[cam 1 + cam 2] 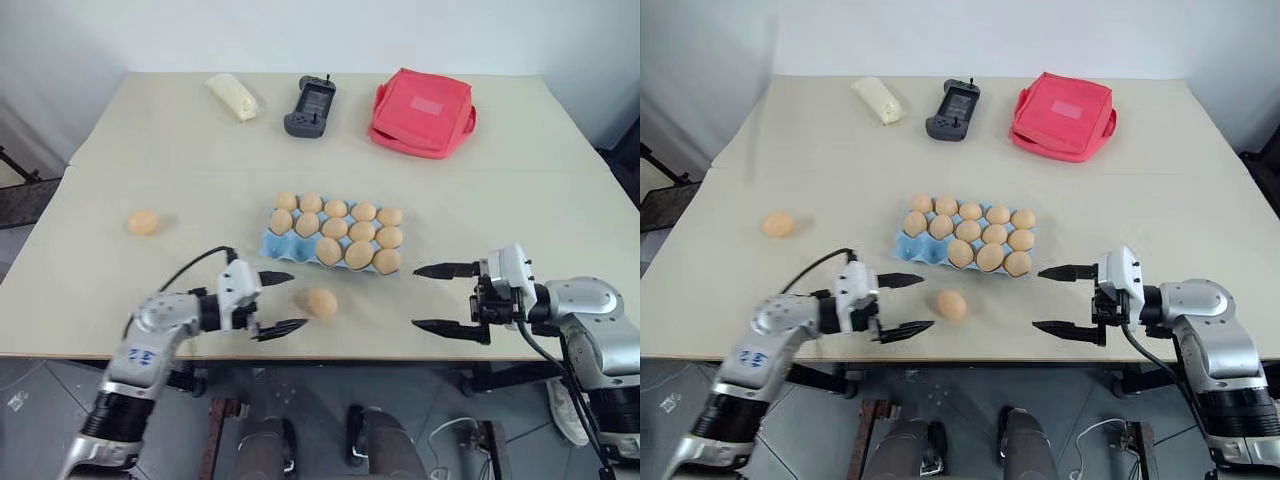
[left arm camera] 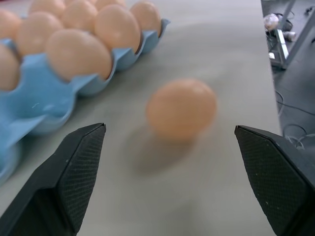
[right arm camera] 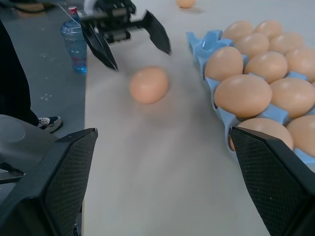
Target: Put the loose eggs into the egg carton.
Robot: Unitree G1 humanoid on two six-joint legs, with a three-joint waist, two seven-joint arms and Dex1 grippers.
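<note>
A: How does the left gripper (image 1: 277,302) stand?

B: Its two black fingers are spread wide and hold nothing. A smooth tan-brown loose egg (image 1: 321,302) lies on the beige table (image 1: 150,140) just ahead of the fingertips, not touching either one.

A: And the light blue moulded egg carton (image 1: 272,241)?

B: Just beyond that egg, a little past the left gripper's upper finger, with tan eggs in most of its cups. The cups at the end nearest the left gripper look bare.

A: The right gripper (image 1: 432,297)?

B: Also spread wide and empty, pointing across at the left gripper. The carton's near corner sits just off its upper fingertip, apart from it.

A: Any other loose egg?

B: A second tan-brown egg (image 1: 143,222) rests well off to the outer side of the left gripper, farther up the table.
</note>
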